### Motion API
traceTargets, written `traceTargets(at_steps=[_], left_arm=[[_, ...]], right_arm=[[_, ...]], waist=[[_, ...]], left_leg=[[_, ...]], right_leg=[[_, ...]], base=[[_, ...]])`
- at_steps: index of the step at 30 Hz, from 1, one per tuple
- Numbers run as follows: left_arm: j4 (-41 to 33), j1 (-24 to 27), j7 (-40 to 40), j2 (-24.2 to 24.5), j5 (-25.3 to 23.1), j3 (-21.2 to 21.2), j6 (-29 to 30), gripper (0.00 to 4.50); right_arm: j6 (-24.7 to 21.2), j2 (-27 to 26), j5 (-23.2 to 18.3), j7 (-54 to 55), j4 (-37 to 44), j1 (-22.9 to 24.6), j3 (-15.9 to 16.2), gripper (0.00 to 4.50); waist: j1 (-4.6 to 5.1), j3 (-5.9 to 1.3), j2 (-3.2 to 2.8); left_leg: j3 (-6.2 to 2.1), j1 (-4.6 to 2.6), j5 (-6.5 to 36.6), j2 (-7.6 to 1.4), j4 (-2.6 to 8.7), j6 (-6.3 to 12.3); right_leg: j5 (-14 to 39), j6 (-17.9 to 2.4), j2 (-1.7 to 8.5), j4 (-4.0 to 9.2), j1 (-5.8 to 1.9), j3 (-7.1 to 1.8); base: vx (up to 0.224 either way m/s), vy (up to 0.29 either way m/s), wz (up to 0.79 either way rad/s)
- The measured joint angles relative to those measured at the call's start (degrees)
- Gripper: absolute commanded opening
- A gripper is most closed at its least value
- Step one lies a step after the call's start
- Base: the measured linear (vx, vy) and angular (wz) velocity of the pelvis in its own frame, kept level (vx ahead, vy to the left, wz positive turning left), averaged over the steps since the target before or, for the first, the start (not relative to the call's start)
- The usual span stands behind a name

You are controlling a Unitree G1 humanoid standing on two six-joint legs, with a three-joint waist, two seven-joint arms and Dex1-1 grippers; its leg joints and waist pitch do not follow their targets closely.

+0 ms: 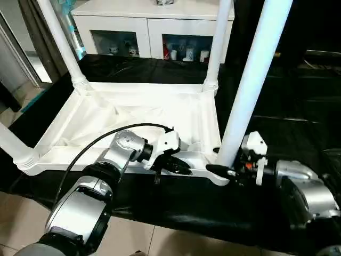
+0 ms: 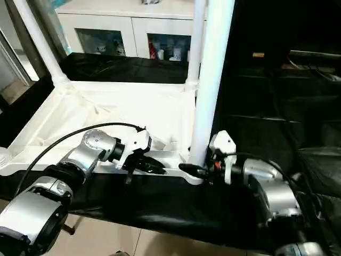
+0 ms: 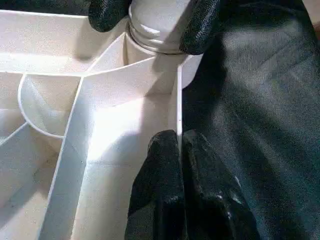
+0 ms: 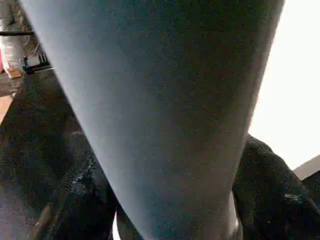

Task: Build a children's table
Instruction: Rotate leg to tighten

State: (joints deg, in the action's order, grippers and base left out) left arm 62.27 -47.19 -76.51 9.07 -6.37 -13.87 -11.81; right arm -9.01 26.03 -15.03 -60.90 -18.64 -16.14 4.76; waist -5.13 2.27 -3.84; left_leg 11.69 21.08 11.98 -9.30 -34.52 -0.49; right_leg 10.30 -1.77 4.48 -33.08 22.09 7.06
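The children's table lies upside down, its ribbed white top [image 1: 133, 114] resting on the black sheet. White legs stand in the far left [image 1: 61, 42], far right [image 1: 218, 42] and near left [image 1: 13, 146] sockets. A fourth leg [image 1: 256, 69] rises from the near right socket. My left gripper [image 1: 184, 169] is shut on the top's thin front rim [image 3: 178, 100], just left of that corner. My right gripper [image 1: 217, 161] has a black finger on each side of the fourth leg's flared base [image 3: 160, 25], pressed against it. In the right wrist view both fingers [image 4: 270, 190] flank the leg [image 4: 165, 100].
The black-sheeted table [image 1: 287, 122] extends to the right and behind. A white cabinet with glass doors [image 1: 149, 26] stands at the back. Tiled floor [image 1: 21, 213] lies below the near edge. A black cable [image 1: 90, 146] arcs over my left forearm.
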Motion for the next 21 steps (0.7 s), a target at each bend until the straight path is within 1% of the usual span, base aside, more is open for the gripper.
traceTargets(at_steps=[1,4,5,8,9,12,15,18,20,21], left_arm=[[0.0,0.0,1.3,-0.3,0.0,0.1,0.2,0.00],[0.8,-0.3,6.8,-1.5,-0.1,0.3,0.9,0.00],[2.0,-0.9,11.9,-2.7,-0.3,1.1,1.7,0.00],[4.3,-2.7,21.0,-6.1,-1.3,2.0,3.8,0.00],[4.6,-3.0,23.8,-7.2,-1.3,2.3,4.4,0.00],[5.9,-4.1,30.7,-10.3,-1.2,2.9,6.2,0.00],[6.6,-4.7,33.6,-12.0,-1.2,3.4,6.8,0.00],[6.8,-4.9,34.0,-12.1,-1.2,3.5,6.8,0.00],[7.2,-5.0,34.0,-12.1,-1.2,3.7,6.7,0.00],[7.3,-5.1,34.0,-12.1,-1.2,3.7,6.7,0.00]], right_arm=[[0.0,-0.5,0.3,1.4,-0.1,0.0,-0.3,2.67],[0.6,-2.9,1.6,7.5,-2.0,-0.8,-1.3,2.60],[0.7,-5.2,2.8,13.5,-4.6,-2.6,-2.7,2.56],[0.4,-10.4,4.2,26.6,-9.0,-5.9,-5.7,2.56],[0.4,-11.6,4.7,30.6,-10.2,-7.0,-6.8,2.56],[0.4,-14.3,5.5,39.7,-13.2,-9.8,-8.8,2.54],[1.2,-16.0,6.6,45.0,-15.4,-11.8,-8.9,2.54],[2.9,-16.5,7.6,45.9,-16.7,-12.3,-8.9,2.54],[4.4,-16.5,8.0,45.5,-17.5,-12.3,-8.9,3.24],[4.7,-16.4,8.5,45.1,-17.5,-12.3,-8.8,3.24]], waist=[[-0.01,0.00,0.00],[0.16,0.00,0.00],[0.44,-0.03,0.07],[1.79,-0.01,0.10],[2.00,-0.01,0.11],[2.38,-0.03,0.08],[2.54,-0.06,0.03],[2.70,-0.10,-0.06],[2.81,-0.11,-0.09],[2.83,-0.10,-0.09]], left_leg=[[0.00,-0.01,0.0,0.00,-0.03,-0.01],[0.00,-0.09,0.0,0.02,-0.06,-0.04],[0.00,-0.18,0.0,0.02,-0.09,-0.10],[0.00,-0.20,0.1,0.08,-0.10,-0.38],[0.00,-0.19,0.1,0.08,-0.10,-0.38],[0.00,-0.16,0.1,0.08,-0.08,-0.38],[0.00,-0.15,-0.1,0.08,0.03,-0.09],[0.00,-0.12,0.0,0.08,0.04,-0.06],[0.00,-0.12,0.0,0.09,0.03,-0.06],[0.00,-0.12,0.0,0.09,0.03,-0.06]], right_leg=[[0.0,0.0,0.00,-0.01,-0.01,0.00],[0.0,0.0,0.01,0.01,-0.09,0.00],[0.0,0.0,0.01,0.00,-0.13,0.00],[-0.1,0.0,0.06,0.06,-0.17,-0.01],[-0.1,0.0,0.06,0.07,-0.17,-0.02],[-0.1,0.0,0.06,0.06,-0.16,-0.02],[-0.1,0.0,0.06,0.05,-0.13,-0.02],[-0.1,0.0,0.06,0.06,-0.11,-0.01],[-0.1,0.0,0.06,0.06,-0.11,-0.02],[-0.1,0.0,0.06,0.06,-0.11,-0.02]], base=[[0.000,0.000,0.00],[0.000,0.000,0.00],[0.000,0.000,0.00],[0.000,0.000,0.00],[0.000,0.000,0.00],[0.000,0.000,0.00],[0.000,0.000,0.00],[0.000,0.000,0.00],[0.000,0.000,0.00],[0.000,0.000,0.00]])
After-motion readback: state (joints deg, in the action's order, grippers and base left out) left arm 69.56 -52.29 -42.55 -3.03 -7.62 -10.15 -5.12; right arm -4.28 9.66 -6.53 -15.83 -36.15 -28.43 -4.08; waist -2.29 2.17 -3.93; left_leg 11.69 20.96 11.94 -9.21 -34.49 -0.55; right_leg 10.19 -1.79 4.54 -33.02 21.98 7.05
